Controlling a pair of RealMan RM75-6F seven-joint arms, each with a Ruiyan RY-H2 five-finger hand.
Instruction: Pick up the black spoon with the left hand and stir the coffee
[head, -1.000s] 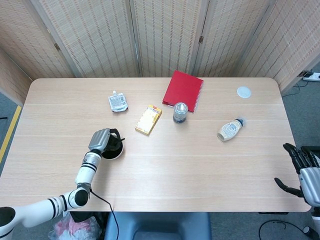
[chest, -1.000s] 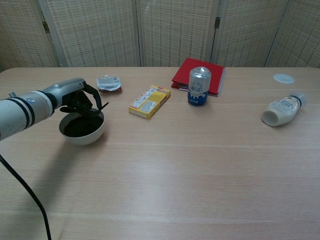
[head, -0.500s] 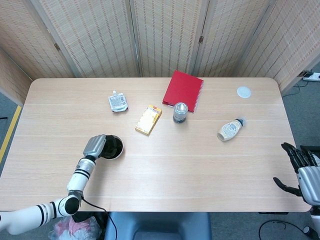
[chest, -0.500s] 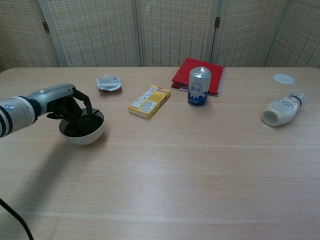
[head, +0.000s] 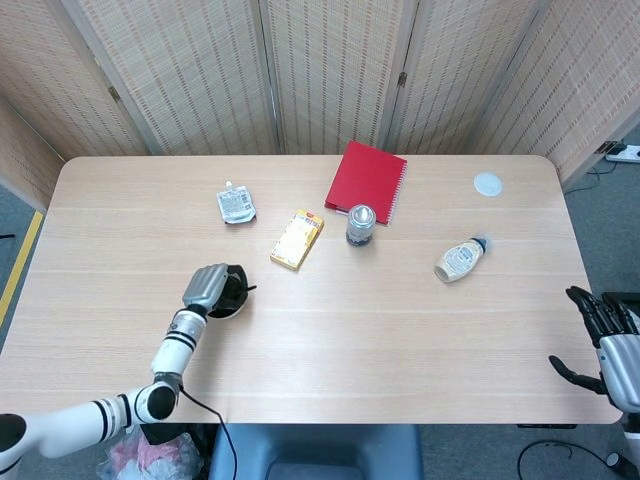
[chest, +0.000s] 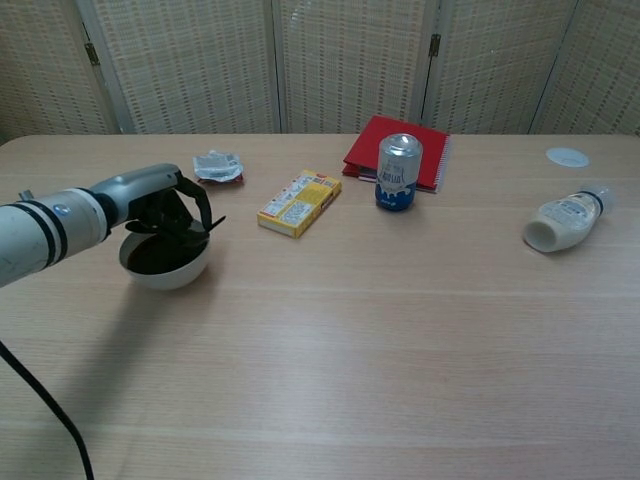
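— Background? Surface?
— Woven screens behind; wooden table (head: 400, 320).
— Left hand (chest: 168, 205)?
— Over bowl (chest: 165, 264) of coffee (chest: 155, 255), fingers curled around black spoon (chest: 205, 226); spoon tip pokes past bowl rim.
— Right hand (head: 608, 335)?
— Off table edge, fingers spread, holding nothing.
— Other items?
— Can (chest: 398, 172), red notebook (head: 367, 180), yellow box (chest: 299, 202), bottle (chest: 565, 221).

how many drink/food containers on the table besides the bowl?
4: can in front of the red notebook, yellow box to the can's left, pouch far left, bottle lying at right.
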